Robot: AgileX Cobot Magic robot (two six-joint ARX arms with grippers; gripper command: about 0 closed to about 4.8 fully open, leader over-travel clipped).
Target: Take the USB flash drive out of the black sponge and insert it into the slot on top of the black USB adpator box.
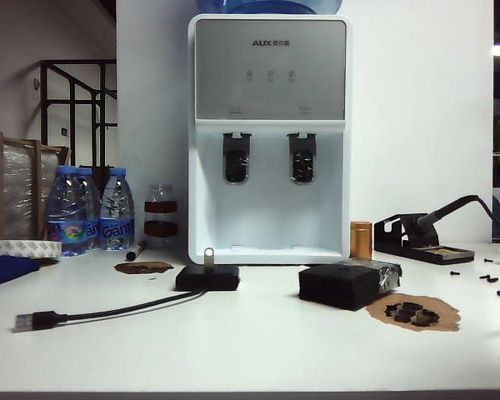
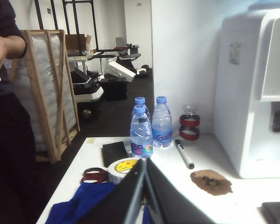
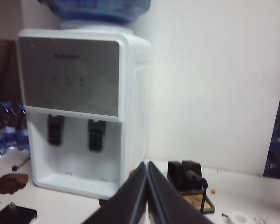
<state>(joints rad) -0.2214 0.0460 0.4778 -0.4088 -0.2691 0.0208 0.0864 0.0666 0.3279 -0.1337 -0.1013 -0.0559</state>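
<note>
The USB flash drive stands in the black USB adpator box on the desk, beside the black sponge. Left end effector and right end effector are pinched closed, holding nothing, up off the desk.

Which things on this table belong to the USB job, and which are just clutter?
Job:
USB flash drive, standing in the black USB adpator box
black sponge
left pincer and right pincer, both shut, raised

Clutter:
water dispenser
water bottles
soldering iron stand
tape roll
marker
</note>
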